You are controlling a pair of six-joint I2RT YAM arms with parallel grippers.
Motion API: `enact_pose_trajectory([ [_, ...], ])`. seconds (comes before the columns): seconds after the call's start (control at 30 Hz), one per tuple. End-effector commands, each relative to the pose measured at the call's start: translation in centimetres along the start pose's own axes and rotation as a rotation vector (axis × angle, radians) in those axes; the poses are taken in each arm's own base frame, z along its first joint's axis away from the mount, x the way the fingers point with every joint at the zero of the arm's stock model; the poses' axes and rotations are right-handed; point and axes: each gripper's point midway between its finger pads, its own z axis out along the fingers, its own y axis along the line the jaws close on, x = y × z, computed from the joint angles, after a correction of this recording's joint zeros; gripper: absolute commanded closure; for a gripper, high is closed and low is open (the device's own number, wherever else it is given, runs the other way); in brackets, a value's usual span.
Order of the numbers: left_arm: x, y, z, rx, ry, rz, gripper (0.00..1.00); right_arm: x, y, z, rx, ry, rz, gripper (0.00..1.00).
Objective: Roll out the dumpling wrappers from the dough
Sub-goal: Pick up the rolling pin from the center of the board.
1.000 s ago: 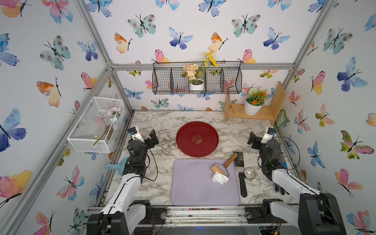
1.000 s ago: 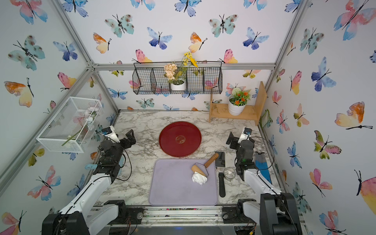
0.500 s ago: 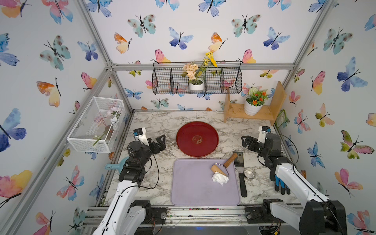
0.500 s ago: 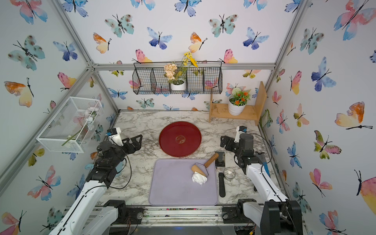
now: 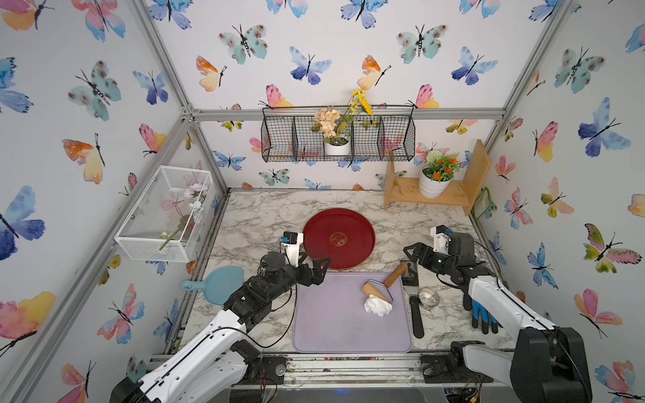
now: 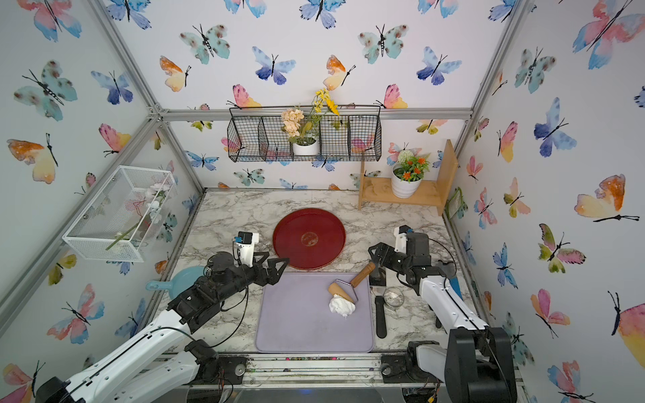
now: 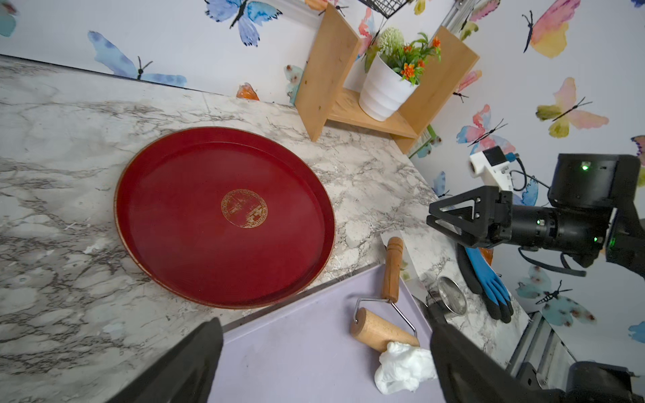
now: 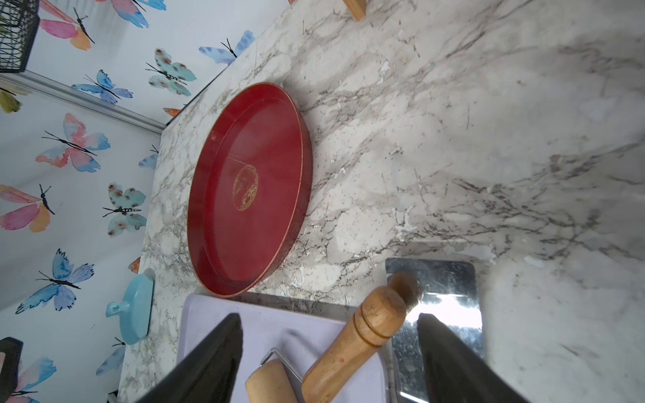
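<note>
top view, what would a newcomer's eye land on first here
The round red tray stands out first, in the middle of the marble table, along with the butterfly wallpaper on every wall. Just in front of the tray lies a lilac mat. Near the mat's right edge, a lump of white dough sits against the barrel of a wooden roller.

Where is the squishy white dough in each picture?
In a top view: dough on the purple mat, against the wooden roller.
In a top view: dough, same spot.
Left wrist: dough beside the roller's barrel.
Right wrist: not in it.
Shared landmark: red tray.
</note>
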Motion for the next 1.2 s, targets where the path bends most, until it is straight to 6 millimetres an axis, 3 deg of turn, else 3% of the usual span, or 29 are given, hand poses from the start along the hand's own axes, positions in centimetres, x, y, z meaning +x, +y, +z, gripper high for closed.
enact_pose_trajectory([
  [0.0, -0.9, -1.1, 0.5, 0.005, -0.042, 0.018, 0.01, 2.7, -0.4, 0.9, -0.019, 0.104, 0.046, 0.22],
  [0.3, 1.3, -1.7, 1.9, 0.021, -0.003, 0.013, 0.01, 5.4, -1.4, 2.9, -0.013, 0.187, 0.076, 0.26],
  [0.73, 2.0, -1.1, 1.6, -0.002, 0.001, 0.020, 0.01, 5.8, -1.8, 4.9, -0.016, 0.214, 0.094, 0.32],
  [1.17, 2.3, -1.0, 1.8, -0.002, 0.010, 0.018, 0.01, 5.6, -1.2, 6.7, -0.034, 0.229, 0.095, 0.44],
])
